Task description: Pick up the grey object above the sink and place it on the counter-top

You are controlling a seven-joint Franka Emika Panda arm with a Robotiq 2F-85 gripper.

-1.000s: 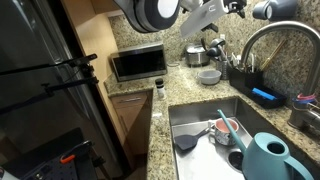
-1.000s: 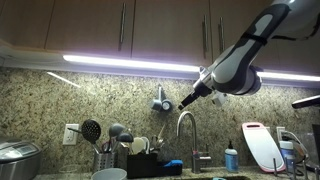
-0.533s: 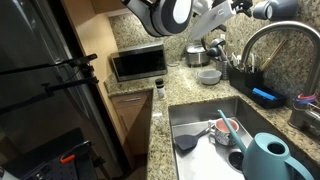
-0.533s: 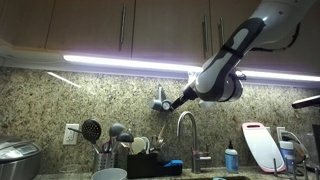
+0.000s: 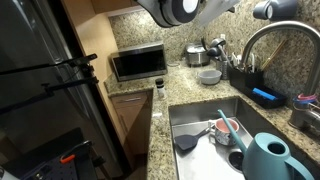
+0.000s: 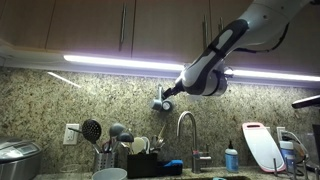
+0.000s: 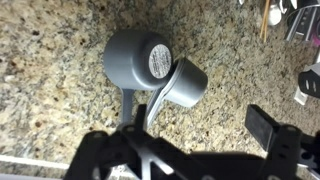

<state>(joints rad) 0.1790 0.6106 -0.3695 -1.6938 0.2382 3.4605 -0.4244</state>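
While the wrist view looks straight at the grey object [image 7: 150, 65], only an exterior view shows how high it sits. There the grey object [image 6: 157, 104] hangs on the granite backsplash [image 6: 60, 100], under the light strip [image 6: 120, 62] and above the faucet [image 6: 186, 125].

Up close it reads as two stubby grey cylinders. The larger has a pale label on its round face, the smaller touches it at lower right, and a grey stem leads from them toward the camera's edge.

The gripper [image 7: 180, 140] faces it with jaws spread wide, one dark finger [image 7: 100, 150] at lower left and the other at right. Nothing is between them, and neither finger touches the grey object.

From the side, the gripper [image 6: 170, 95] ends the arm [image 6: 225, 45], which reaches down from upper right. Its tip is just beside the grey object; whether they touch cannot be told there.

The high-angle exterior view shows what lies below. The sink [image 5: 190, 115] holds utensils and a teal watering can [image 5: 268, 158]. The counter-top [image 5: 158, 130] runs around the sink, with a microwave [image 5: 137, 63] and a pale bowl [image 5: 209, 75] on it. A round joint of the arm [image 5: 185, 8] and a pale flat part by the hand enter at the top edge, and the gripper is out of frame.
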